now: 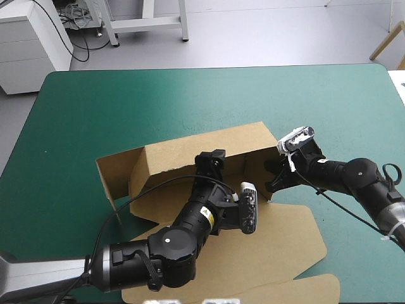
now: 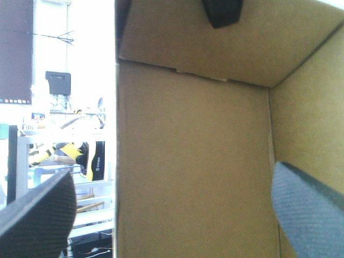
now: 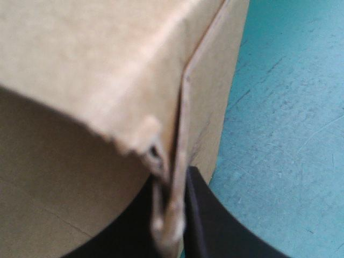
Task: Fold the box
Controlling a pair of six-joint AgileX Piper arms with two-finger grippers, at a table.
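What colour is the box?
The box is brown; the high view shows it best.

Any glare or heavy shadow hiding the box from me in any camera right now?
High view: even light, the box throws no hard shadow on the teal-green cover. Left wrist view: the room past the box wall's edge is bright, but the board reads fine. Right wrist view: shade under the folded panel, yet the right gripper shows shut on the wall's edge.
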